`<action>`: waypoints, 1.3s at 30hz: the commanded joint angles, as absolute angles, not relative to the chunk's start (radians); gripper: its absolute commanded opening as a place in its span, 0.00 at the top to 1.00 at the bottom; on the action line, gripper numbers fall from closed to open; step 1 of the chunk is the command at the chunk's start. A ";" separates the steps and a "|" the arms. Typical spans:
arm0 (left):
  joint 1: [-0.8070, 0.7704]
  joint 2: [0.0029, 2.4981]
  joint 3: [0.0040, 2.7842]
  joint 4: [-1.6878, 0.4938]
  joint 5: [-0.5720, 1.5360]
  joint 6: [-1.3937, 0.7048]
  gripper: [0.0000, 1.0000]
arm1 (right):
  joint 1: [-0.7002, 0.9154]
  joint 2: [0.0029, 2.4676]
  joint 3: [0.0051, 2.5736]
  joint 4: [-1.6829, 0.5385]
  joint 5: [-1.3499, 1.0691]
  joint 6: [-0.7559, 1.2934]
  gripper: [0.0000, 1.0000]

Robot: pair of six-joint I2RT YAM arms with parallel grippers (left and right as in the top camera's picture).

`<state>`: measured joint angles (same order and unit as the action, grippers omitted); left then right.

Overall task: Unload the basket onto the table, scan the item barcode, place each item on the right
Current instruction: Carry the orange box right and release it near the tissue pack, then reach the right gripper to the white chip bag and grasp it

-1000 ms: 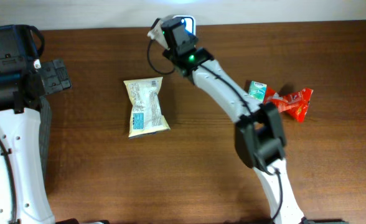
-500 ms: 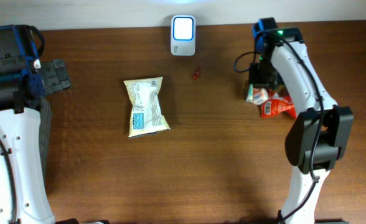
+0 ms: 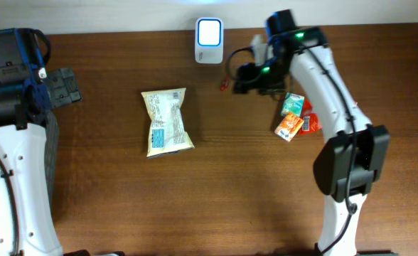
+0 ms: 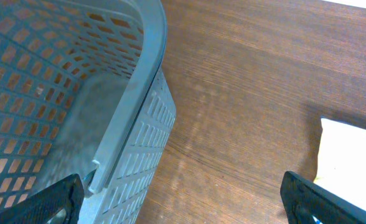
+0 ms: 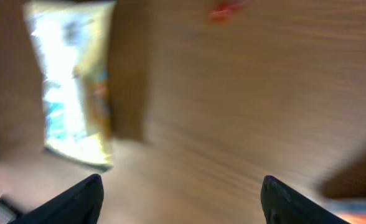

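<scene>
Hovering over the far middle of the desk (image 3: 230, 192), the right tool (image 3: 239, 78) stands spread and empty; its wrist view is blurred. It is just right of the scanner (image 3: 209, 31), which stands lit at the far edge. A small red scrap (image 3: 224, 85) lies beside it. The snack bag (image 3: 166, 122) lies flat, left of centre, apart from both tools. To the right, a green packet (image 3: 292, 104), an orange packet (image 3: 288, 126) and a red wrapper (image 3: 311, 123) lie clustered. The left tool (image 3: 63, 87) is spread and empty at far left, above a grey basket (image 4: 139, 74).
</scene>
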<state>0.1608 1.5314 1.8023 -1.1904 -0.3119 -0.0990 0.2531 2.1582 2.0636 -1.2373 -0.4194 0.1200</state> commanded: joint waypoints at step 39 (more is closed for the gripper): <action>0.162 1.533 1.800 -1.190 -0.318 -0.112 0.01 | 0.327 2.392 2.070 -1.061 -0.749 -0.023 0.03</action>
